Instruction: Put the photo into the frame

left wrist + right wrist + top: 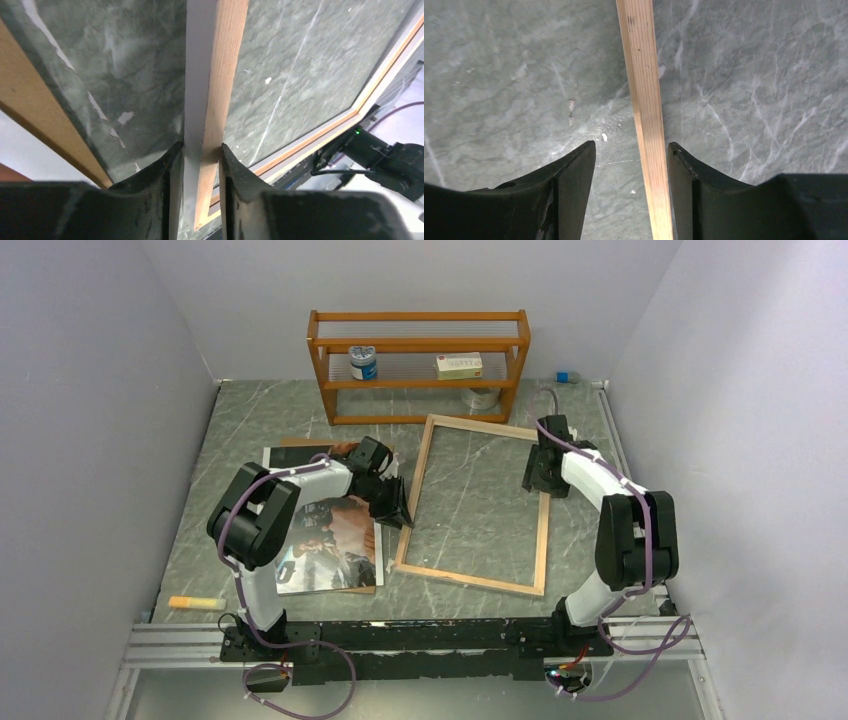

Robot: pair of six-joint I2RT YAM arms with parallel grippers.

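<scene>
1. The frame (470, 581) lies wood-coloured back up on the table (250, 430), right of centre. Its long axis runs from 6 o'clock to 12, with the far end leaning slightly toward 1. A short rail faces the arm bases.
2. The left gripper (398, 508) is at the frame's 9 o'clock long rail. In the left wrist view its fingers (170, 170) are clamped on that rail (225, 75), one on the white side and one on the wood side.
3. The right gripper (545, 480) is at the 3 o'clock long rail, slightly farther back. In the right wrist view its jaws are spread and straddle the rail (644, 75), which runs just beside one finger (681, 170) and well clear of the other.
4. Counted: one orange stick (195, 602) at 7 o'clock; one photo (335, 540) under the left arm, on one brown board (305, 443); one frame; one shelf rack (420, 344) at 12 o'clock holding one jar (363, 362) and one box (459, 365).
</scene>
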